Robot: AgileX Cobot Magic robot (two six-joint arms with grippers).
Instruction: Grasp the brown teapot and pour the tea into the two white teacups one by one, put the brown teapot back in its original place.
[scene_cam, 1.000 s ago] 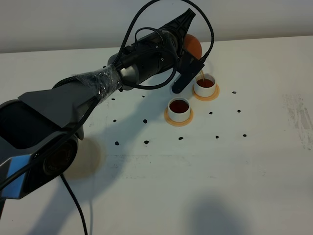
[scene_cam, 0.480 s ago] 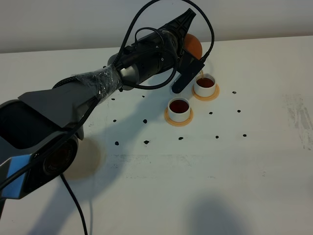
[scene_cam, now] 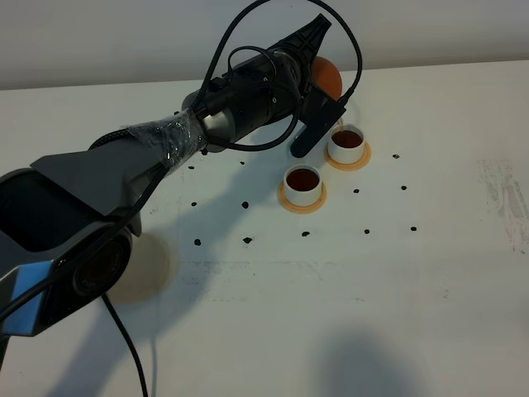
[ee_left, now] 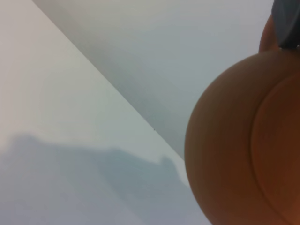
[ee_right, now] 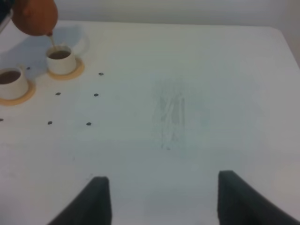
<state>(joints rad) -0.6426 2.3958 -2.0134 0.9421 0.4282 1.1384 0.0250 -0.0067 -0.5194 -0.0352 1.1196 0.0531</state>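
Observation:
My left gripper (scene_cam: pixel 321 106) is shut on the brown teapot (scene_cam: pixel 325 76) and holds it tilted above the far white teacup (scene_cam: pixel 346 144). A thin stream of tea (scene_cam: pixel 339 126) falls from the spout into that cup. The near white teacup (scene_cam: pixel 303 181) holds dark tea. Each cup stands on an orange-tan coaster. In the left wrist view the teapot (ee_left: pixel 243 140) fills the right side. The right wrist view shows the teapot (ee_right: pixel 33 16), both teacups (ee_right: pixel 61 60) (ee_right: pixel 10 83) and my open, empty right gripper (ee_right: pixel 164 201). The beige disc (scene_cam: pixel 157 263), the original place, lies by the left arm's base.
Small black dots (scene_cam: pixel 246 240) are scattered over the white table (scene_cam: pixel 331 314) around the cups. A scuffed grey patch (scene_cam: pixel 504 198) marks the table's right side. The left arm (scene_cam: pixel 165 149) stretches across the left half of the table. A wall stands behind.

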